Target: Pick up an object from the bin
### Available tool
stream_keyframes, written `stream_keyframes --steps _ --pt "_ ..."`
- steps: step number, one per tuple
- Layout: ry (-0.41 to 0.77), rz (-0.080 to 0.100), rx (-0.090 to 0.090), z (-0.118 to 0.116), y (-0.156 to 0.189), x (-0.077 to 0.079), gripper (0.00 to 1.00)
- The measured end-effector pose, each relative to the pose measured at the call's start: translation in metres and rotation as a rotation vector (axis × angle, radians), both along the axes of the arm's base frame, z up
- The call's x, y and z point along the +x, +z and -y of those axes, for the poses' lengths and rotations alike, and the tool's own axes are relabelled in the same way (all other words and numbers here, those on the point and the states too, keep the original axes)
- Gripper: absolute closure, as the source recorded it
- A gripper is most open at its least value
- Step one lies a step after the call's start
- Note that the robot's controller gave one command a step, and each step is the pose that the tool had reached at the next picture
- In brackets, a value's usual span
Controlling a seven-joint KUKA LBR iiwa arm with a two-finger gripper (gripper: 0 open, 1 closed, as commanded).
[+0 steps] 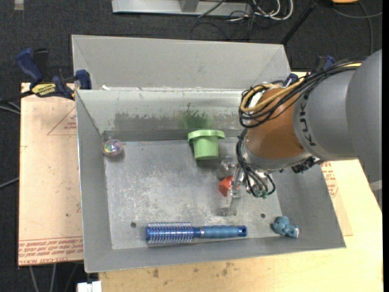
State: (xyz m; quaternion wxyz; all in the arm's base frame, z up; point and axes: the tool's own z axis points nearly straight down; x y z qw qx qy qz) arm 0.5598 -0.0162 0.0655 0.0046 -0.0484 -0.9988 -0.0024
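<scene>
Red-orange was the colour to watch. A small red-orange piece (225,187) lay on the floor of the grey metal bin (152,187), a little right of centre, and the gripper (233,194) stood low over that floor, hard against the piece's right side. Whether the claw was apart or together could not be told (the wrist's orange cover and its cables hid much of it). Nor could I tell whether the piece sat within the grasp or only beside it.

The step in hand looked like settling on that piece and closing. To do it well, the claw probably needed to be centred so that the piece lay squarely within it, not off to one side. It should then come down to the floor without pressing into the metal. So small a thing would likely skid away if nudged from one side only.

A green cup-shaped thing (205,143) stood near, up and to the left. A straight vertical lift seemed the surest way to leave it alone. The blue hairbrush (194,232) by the near wall, the small blue figure (285,227) and the shiny ball (113,148) at far left were all well apart and posed little risk.
</scene>
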Motion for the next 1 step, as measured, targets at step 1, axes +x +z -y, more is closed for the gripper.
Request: stream_keyframes --steps 1 --pt "-0.054 0.015 -0.008 0.0727 0.0052 0.0532 0.00"
